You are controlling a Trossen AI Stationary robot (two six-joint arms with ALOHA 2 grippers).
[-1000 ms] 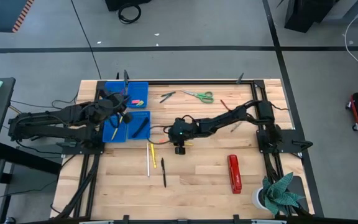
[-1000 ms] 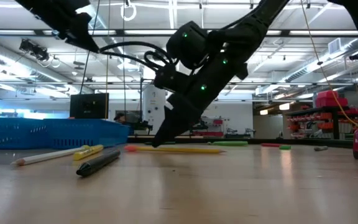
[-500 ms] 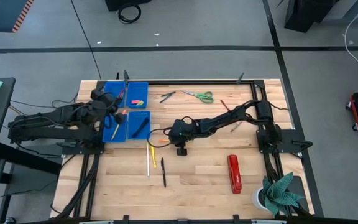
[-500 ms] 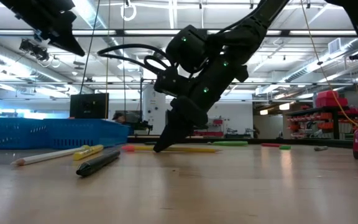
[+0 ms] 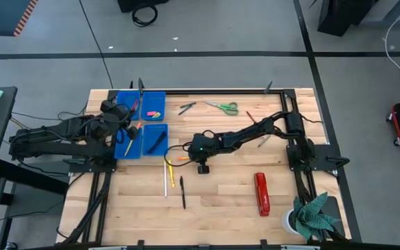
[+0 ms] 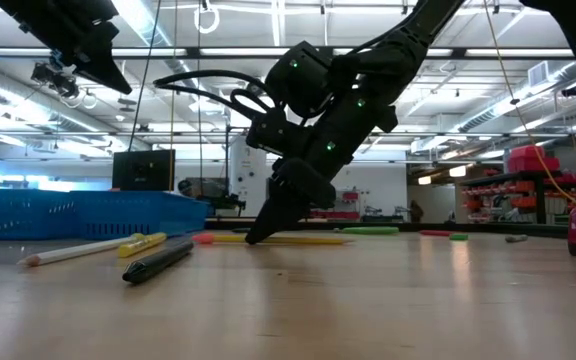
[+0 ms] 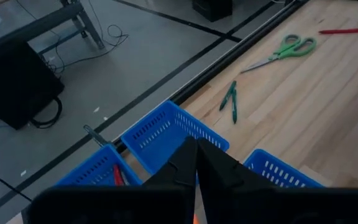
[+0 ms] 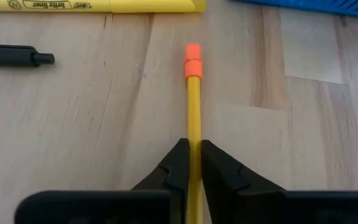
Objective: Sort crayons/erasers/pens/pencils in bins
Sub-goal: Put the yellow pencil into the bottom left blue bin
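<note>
Right gripper (image 8: 194,163) pinched shut on yellow pencil (image 8: 194,99) lying flat on table (image 5: 221,194). Light, stiff, thin, probably slippery; mid-shaft hold likely steadiest. Left gripper (image 7: 196,163) closed above bins (image 5: 143,123), seemingly holding something orange.

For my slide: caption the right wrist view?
Right gripper shut on a yellow pencil with an orange eraser tip, lying on wood.

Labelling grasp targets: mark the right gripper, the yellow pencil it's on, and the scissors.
right gripper (image 8: 194,163), right wrist view, midway between its fingertips, shut on the pencil.
yellow pencil (image 8: 193,106), right wrist view, on the bare shaft below the orange eraser end.
scissors (image 7: 296,45), left wrist view, on the green handles.
</note>
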